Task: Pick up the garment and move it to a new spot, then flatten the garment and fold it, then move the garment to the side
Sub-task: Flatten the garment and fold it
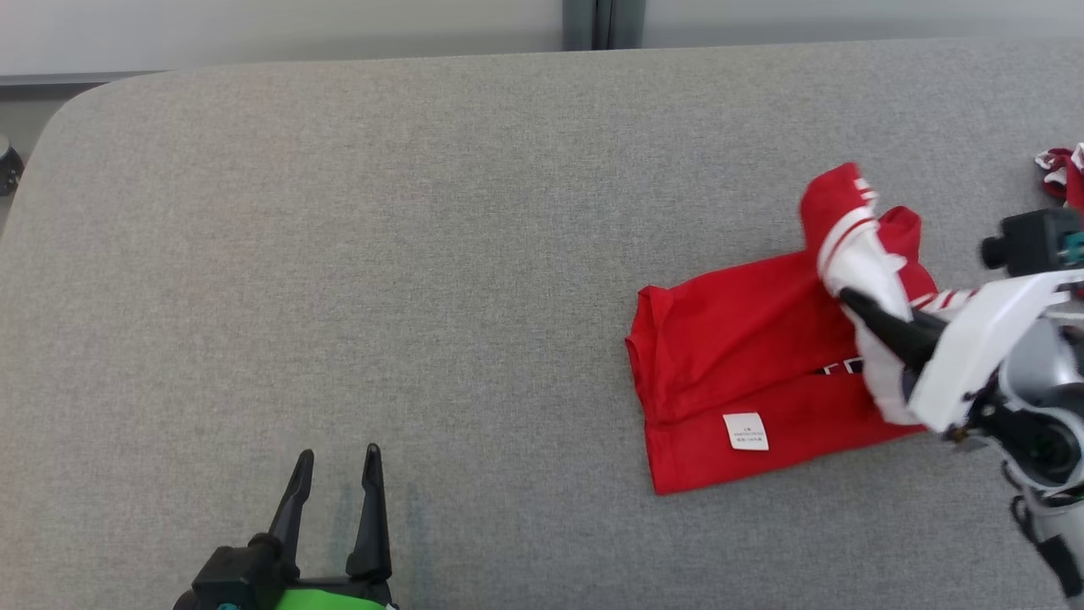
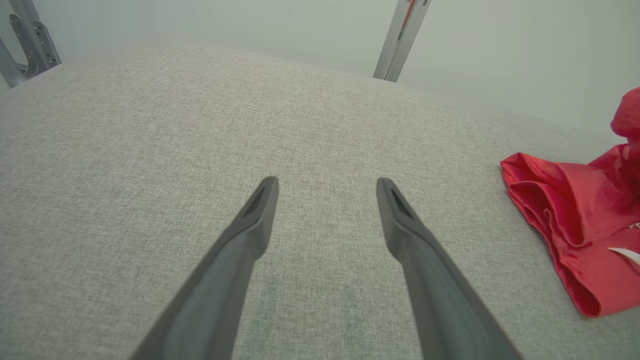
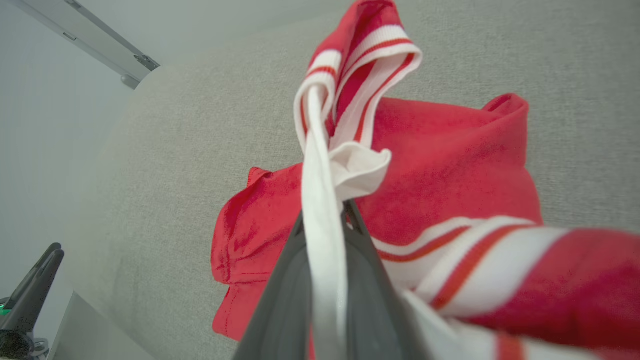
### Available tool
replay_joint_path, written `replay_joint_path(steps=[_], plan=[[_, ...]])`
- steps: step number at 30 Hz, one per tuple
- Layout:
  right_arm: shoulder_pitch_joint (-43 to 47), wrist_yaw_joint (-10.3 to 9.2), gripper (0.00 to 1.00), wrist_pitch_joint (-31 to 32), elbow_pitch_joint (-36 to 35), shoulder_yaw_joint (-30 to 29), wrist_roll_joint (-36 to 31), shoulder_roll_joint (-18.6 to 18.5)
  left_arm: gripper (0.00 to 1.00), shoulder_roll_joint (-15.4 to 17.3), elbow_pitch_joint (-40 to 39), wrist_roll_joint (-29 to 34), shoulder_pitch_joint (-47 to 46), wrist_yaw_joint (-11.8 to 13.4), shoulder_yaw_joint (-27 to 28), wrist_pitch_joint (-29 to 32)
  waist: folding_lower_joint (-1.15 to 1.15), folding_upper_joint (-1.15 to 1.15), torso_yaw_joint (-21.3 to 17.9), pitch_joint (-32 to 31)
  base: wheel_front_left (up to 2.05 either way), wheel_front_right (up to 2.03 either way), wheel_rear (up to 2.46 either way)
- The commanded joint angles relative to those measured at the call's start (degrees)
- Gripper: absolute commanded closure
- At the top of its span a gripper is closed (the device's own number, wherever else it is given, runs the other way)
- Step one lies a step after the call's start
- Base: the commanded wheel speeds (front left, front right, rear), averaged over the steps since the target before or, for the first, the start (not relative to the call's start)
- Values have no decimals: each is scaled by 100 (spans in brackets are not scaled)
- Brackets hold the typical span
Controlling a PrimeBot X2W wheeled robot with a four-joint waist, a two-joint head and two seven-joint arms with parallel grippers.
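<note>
Garment (image 1: pixel 745 356) is a red shirt with white-and-red striped trim, lying on the right-hand part of the grey fabric-covered table (image 1: pixel 423 254). Most of it is down on the surface, kinda doubled over on itself, with a small white label (image 1: pixel 746 430) facing up close to the near hem. A bit of dark print peeks out next to the arm, too cut off to read. The right gripper (image 1: pixel 849 298) reaches in from the right and has its two dark fingers pinched tight on a white strip of the garment, up by a striped cuff or collar, honestly can't tell which. That pinched bit is lifted off the table, so the striped part stands up above the rest. In the right wrist view another striped fold drapes across beside the fingers. The left gripper (image 1: pixel 338 455) is way over on the other side near the front of the table, well apart from the garment. It hovers over bare grey cloth with its fingers spread wide and nothing between them. Past the right arm there's another scrap of red and white cloth (image 1: pixel 1059 169) on the table, mostly cut off at the side. A grey metal post (image 1: pixel 601 24) stands behind the table's far edge.
</note>
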Motion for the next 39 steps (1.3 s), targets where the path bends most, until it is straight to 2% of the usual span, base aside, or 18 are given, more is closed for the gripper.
replay_joint_path(steps=[1,5,7,11,19,20,21,26,30,34,39], plan=[[44,0,100,-21,-24,228,-99,149,0,8,-34,80,-47,22,10,-16,0,0,4,2,0,0,0],[75,1,100,-281,157,776,-415,605,0,8,-45,170,-89,17,-9,-16,0,0,37,-25,0,0,0],[116,1,100,-495,320,953,-526,901,0,8,-35,181,-108,22,-14,-16,0,0,62,-55,0,0,0],[76,1,100,-812,619,1138,-699,1257,0,7,-62,146,-83,52,-13,-16,0,0,59,-92,0,0,0],[-22,1,99,-1083,992,1414,-876,1575,0,8,-70,115,-71,94,-51,-15,0,0,22,-79,0,0,0],[-52,1,71,-1149,997,1441,-915,1590,0,8,-61,115,-84,88,-56,-16,0,0,14,-70,0,0,0],[-69,1,0,-1200,1005,1463,-930,1606,0,8,-55,111,-94,87,-58,-15,0,0,8,-65,0,0,0],[18,1,0,-1701,722,1511,-682,1752,0,8,-24,120,-119,83,-59,-16,0,0,-7,-87,0,0,0],[345,0,0,-2304,327,1260,-758,1528,0,8,-2,192,-93,41,-47,-15,0,0,11,-177,0,0,0],[715,0,0,-3227,80,925,-1619,1081,0,9,-1,309,-98,-14,-5,-16,0,0,-28,-296,0,0,0],[1171,-1,0,-4428,343,357,-2737,747,0,8,-38,404,80,-55,120,-16,0,0,-137,-518,0,0,0]])
